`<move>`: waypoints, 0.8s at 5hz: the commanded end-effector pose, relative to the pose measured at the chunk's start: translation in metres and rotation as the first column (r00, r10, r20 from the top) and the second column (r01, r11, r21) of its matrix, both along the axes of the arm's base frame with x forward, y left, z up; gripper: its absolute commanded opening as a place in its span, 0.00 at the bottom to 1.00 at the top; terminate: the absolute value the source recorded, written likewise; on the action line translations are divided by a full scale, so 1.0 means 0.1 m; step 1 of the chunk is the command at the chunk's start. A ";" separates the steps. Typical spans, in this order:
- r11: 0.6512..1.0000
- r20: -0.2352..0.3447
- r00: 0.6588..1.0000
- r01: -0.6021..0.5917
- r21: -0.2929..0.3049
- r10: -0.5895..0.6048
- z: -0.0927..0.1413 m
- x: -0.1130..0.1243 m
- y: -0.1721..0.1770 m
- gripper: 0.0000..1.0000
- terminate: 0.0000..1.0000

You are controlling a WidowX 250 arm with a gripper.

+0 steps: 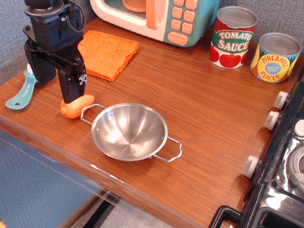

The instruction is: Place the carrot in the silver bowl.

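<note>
Carrot (pixel 76 106) lay on table (pixel 195 113) just left of the silver bowl (pixel 129 130), by its wire handle. Risk, imo: smooth taper could squirt out, or swing clips bowl rim. My gripper (pixel 73 91) was down on carrot; jaws open, not clamped.

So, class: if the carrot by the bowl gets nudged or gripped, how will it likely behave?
The carrot looks smooth and glossy, so it may slip from the tool. Its rounded, tapered shape probably rolls in a curve, perhaps against the silver bowl's wire handle. It seems rigid plastic, likely light.
</note>
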State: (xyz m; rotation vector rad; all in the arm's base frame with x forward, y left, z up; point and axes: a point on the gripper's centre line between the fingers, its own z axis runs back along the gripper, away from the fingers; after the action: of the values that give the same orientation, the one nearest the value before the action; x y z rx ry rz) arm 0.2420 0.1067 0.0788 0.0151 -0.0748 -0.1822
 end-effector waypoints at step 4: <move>0.995 -0.062 0.994 -0.089 0.051 0.092 -0.35 0.15 0.32 1.00 0.00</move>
State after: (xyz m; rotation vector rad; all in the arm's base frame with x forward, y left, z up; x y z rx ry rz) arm 0.2523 0.1345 0.0311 0.0371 0.0372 -0.0955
